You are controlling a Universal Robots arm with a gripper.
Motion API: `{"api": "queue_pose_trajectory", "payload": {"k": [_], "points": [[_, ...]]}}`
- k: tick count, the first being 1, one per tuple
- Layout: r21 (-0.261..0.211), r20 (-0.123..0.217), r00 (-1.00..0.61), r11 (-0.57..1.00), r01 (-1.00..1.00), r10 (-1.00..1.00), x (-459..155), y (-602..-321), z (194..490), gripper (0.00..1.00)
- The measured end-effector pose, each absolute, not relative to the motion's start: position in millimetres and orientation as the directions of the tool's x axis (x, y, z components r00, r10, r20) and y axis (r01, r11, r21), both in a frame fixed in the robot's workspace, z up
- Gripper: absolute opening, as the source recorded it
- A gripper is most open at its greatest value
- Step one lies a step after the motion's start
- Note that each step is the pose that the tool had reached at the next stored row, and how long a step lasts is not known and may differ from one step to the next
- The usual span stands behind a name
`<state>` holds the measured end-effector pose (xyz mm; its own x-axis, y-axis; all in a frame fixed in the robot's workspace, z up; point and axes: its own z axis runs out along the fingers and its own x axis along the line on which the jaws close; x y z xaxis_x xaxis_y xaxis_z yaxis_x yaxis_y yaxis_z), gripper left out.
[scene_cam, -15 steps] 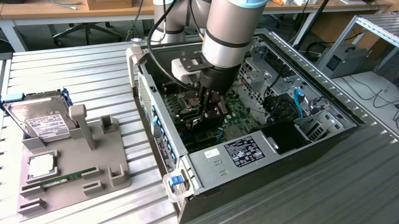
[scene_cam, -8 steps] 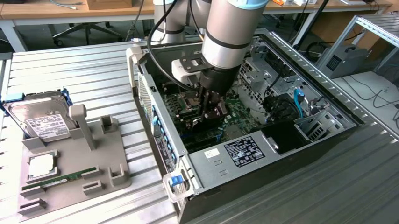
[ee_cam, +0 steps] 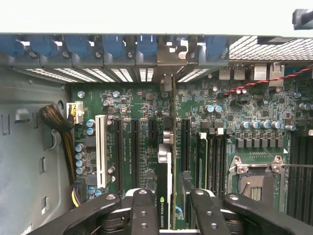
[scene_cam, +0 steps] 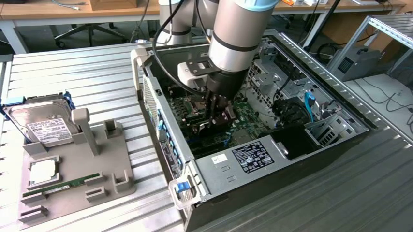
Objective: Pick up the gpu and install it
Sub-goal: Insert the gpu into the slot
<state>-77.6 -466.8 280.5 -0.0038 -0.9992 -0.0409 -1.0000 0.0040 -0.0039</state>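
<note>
**GPU standing edge-on in the motherboard slot, fingers flanking it**

Deep inside the open computer case (scene_cam: 258,159), with the gripper (scene_cam: 218,115) reaching straight down over the motherboard (ee_cam: 146,105). Seen from the wrist: the gpu (ee_cam: 169,161) upright on its long edge, running toward the rear wall of the case, its metal bracket (ee_cam: 166,81) lined up with one gap among the blue-clipped slot covers (ee_cam: 112,46). Standing that way because a card goes into its socket edge first, bracket to the back panel.

Black fingers (ee_cam: 143,210) set on either side of the card, narrowly parted, close against its faces. Hard to say whether still pinching or just letting go; contact itself not clear. Seated or only resting in the slot, likewise not certain, though squarely aligned.

In the exterior view, at nine o'clock from the case on the ribbed worktop (scene_cam: 84,82): a grey fixture tray (scene_cam: 119,169) carrying a hard drive (scene_cam: 42,123) and a memory stick (scene_cam: 61,186), well apart from the work and untouched.
</note>
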Motion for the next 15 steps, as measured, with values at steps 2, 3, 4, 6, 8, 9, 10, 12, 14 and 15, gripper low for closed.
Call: {"api": "queue_pose_trajectory", "payload": {"k": [2,3,4,6,8,9,10,12,14,15], "points": [[-0.004,-0.041,-0.004,0.004,-1.000,-0.999,-77.6,-466.9,276.0,0.33],[-0.004,-0.041,-0.004,0.004,-1.000,-0.999,-77.6,-466.9,275.3,0.33],[-0.004,-0.041,-0.004,0.004,-1.000,-0.999,-77.7,-466.9,275.4,0.33],[-0.004,-0.041,-0.004,0.004,-1.000,-0.999,-77.7,-466.9,275.4,0.33],[-0.004,-0.042,-0.004,0.004,-1.000,-0.999,-77.6,-466.9,274.8,0.33],[-0.004,-0.042,-0.004,0.004,-1.000,-0.999,-77.7,-466.8,274.1,0.33],[-0.004,-0.041,-0.004,0.004,-1.000,-0.999,-77.7,-466.9,272.5,0.33],[-0.004,-0.041,-0.004,0.004,-1.000,-0.999,-77.8,-466.9,269.2,0.33],[-0.004,-0.041,-0.004,0.004,-1.000,-0.999,-77.9,-466.9,267.8,0.33],[-0.004,-0.041,-0.004,0.004,-1.000,-0.999,-77.9,-466.9,267.8,0.33]]}}
